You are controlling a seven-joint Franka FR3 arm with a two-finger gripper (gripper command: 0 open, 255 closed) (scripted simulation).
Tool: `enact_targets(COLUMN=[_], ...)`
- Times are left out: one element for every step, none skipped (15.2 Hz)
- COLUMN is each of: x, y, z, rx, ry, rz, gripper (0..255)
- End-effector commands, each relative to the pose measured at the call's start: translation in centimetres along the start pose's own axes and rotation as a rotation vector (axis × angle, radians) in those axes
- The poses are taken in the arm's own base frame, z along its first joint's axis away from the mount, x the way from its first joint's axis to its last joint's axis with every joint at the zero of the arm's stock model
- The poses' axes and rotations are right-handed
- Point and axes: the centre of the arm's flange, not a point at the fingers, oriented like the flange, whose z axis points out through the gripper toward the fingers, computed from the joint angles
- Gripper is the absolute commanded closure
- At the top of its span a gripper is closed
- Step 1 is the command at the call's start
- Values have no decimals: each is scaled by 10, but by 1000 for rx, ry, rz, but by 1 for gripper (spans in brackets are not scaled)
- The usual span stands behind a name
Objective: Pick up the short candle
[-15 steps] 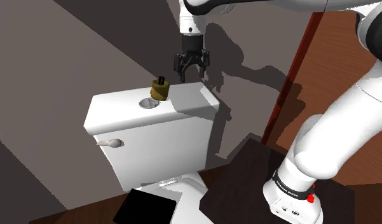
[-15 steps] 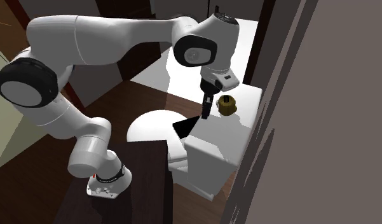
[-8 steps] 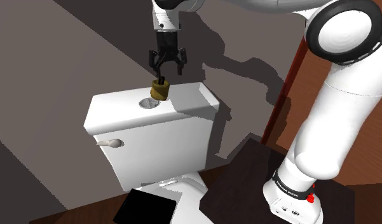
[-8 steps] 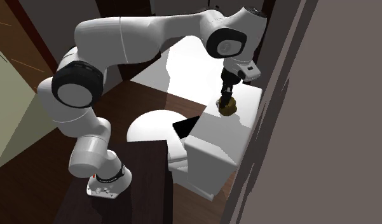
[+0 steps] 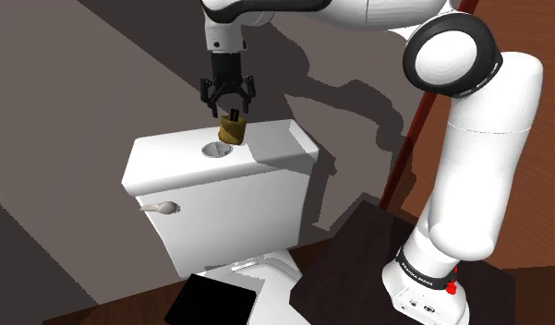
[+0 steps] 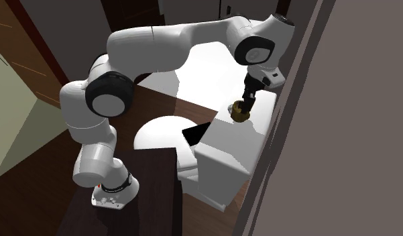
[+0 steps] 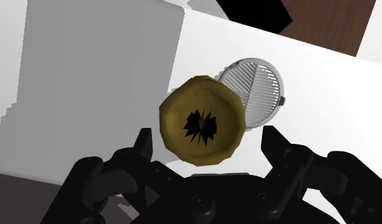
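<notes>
Item: short candle [image 7: 202, 121], ochre with a dark wick. Stands upright on the toilet tank lid [image 5: 178, 152], directly beneath the pincer [image 5: 228, 100].
Pincer: released, fingers spread either side of the candle without touching it, apparently aligned for a straight descent and clasp.
Adjacent: round ribbed disc [image 7: 259, 89].

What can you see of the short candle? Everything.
The short candle is a squat, dull-gold, faceted cylinder with a jagged black mark at its top centre. It stands upright on the white toilet tank lid, beside a round ribbed disc. The open gripper hangs just above; its fingers do not touch it.
</notes>
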Motion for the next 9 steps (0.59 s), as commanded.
enact_targets(x=[1, 2, 3, 3, 2, 3, 3, 3, 3], y=[-1, -1, 0, 0, 0, -1, -1, -1, -1], z=[11, 16, 19, 19, 19, 20, 20, 19, 19], rx=[0, 0, 0, 0, 0, 0, 0, 0, 0], ry=[0, 0, 0, 0, 0, 0, 0, 0, 0], rz=[0, 0, 0, 0, 0, 0, 0, 0, 0], gripper=[0, 0, 0, 0, 255, 255, 255, 255, 255])
